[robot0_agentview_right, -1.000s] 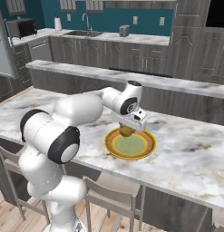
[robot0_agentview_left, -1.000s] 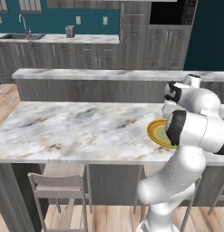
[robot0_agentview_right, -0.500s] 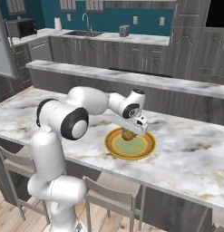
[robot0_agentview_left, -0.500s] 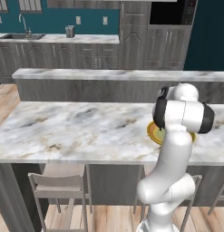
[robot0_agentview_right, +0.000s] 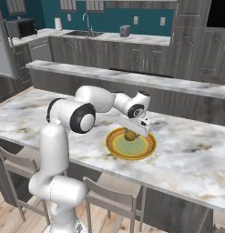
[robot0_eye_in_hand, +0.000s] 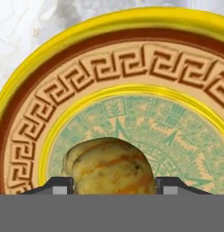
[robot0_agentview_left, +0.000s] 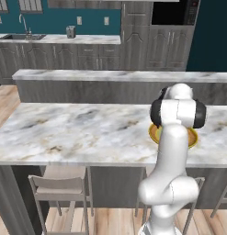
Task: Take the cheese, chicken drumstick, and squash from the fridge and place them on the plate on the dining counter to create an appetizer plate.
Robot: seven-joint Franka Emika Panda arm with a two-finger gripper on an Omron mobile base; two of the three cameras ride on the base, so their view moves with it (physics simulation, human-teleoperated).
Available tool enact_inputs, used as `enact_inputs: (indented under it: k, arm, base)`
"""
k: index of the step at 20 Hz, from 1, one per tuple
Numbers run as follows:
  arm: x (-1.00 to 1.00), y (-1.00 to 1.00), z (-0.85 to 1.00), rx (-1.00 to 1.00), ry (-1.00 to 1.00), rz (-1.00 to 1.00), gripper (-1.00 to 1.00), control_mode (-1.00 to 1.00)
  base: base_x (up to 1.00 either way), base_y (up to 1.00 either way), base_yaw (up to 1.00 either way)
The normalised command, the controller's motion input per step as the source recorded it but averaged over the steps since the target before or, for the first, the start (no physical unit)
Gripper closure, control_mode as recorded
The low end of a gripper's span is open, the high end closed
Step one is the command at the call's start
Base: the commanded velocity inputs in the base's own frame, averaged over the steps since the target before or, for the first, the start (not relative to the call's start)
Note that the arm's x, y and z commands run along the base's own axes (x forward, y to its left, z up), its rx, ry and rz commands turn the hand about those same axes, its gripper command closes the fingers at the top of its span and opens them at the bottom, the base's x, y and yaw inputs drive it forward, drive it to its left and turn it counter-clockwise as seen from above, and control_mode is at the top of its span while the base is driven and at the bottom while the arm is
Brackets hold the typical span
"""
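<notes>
Marble table (robot0_agentview_right: 191, 154) carries the plate (robot0_agentview_right: 115, 148) near its front edge. My gripper (robot0_agentview_right: 130, 135) hangs over the plate, jaws clamped around the squash (robot0_eye_in_hand: 111, 167).

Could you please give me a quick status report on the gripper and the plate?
Gripper shut on the squash, poised over the plate. Squash not yet released. Nothing in the way.
</notes>
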Motion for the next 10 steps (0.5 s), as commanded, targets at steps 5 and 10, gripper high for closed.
enact_inputs:
  k: [5,10]
  arm:
    - [-0.40,-0.03,0.28,0.00,-0.08,0.01,-1.00,-1.00]
    - [-0.66,0.21,0.50,0.00,-0.18,0.01,-1.00,-1.00]
  base:
    - [0.00,0.00,0.00]
    - [0.00,0.00,0.00]
